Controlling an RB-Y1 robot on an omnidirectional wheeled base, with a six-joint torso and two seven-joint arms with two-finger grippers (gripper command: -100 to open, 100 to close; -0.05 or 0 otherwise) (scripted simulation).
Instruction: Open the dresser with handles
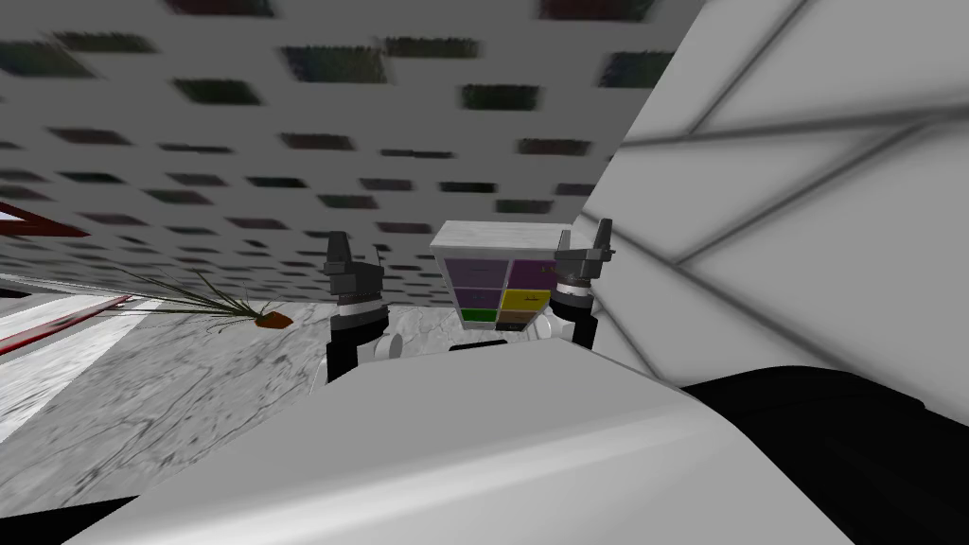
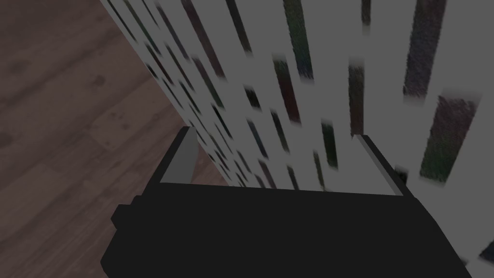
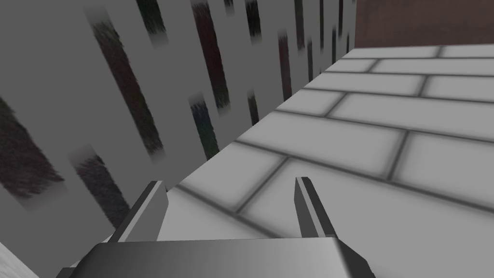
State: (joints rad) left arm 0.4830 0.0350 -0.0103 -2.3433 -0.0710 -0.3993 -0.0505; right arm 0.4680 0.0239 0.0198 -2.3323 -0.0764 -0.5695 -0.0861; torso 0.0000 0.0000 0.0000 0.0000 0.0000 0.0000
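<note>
Head view: the dresser [image 1: 500, 276] stands ahead on the pale marbled floor [image 1: 189, 397], its back against the speckled wall [image 1: 284, 114], close to the corner where the white tiled wall [image 1: 804, 189] comes in. It has a white top and purple, yellow and green drawer fronts; the handles are too small to make out. The left gripper [image 1: 339, 246] is raised beside the dresser's left side, apart from it. The right gripper [image 1: 585, 241] is raised at the dresser's right edge, in the narrow gap before the tiled wall. A potted plant [image 1: 227, 305] lies farther left, with bare floor between it and the dresser.

Left wrist view: the fingers [image 2: 185, 154] stand spread, holding nothing.

Right wrist view: the fingers [image 3: 308, 207] are spread too, touching nothing.
</note>
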